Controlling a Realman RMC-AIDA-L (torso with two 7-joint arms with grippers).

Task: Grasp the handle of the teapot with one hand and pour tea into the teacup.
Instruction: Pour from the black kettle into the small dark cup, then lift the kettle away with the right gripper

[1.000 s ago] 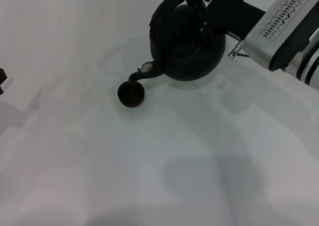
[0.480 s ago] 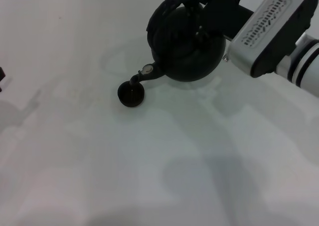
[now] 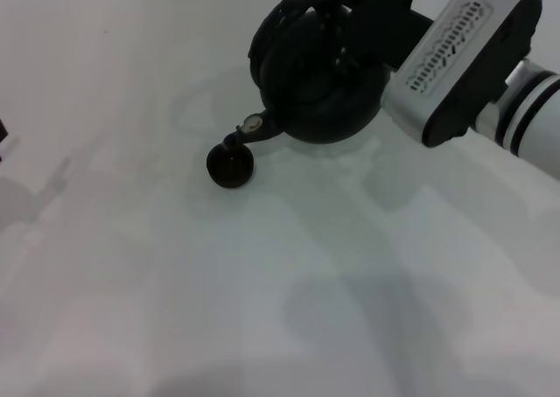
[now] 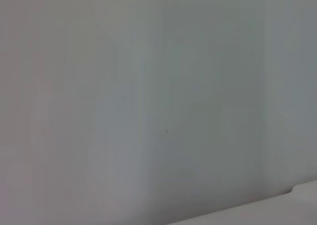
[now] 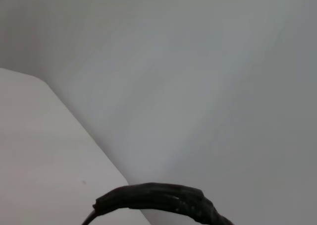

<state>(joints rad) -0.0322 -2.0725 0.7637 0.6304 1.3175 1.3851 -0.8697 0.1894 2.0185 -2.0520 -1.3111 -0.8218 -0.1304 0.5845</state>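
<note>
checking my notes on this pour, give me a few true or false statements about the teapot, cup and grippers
1. The right gripper is at the handle of the teapot. True.
2. The teapot's spout points away from the teacup. False: its tip is right over the teacup.
3. The teacup lies tipped on its side. False: it stands upright on the table.
4. The left gripper holds the teacup. False: nothing touches the cup, and that arm only just shows at the head view's left edge.
5. The teacup is much smaller than the teapot. True.
</note>
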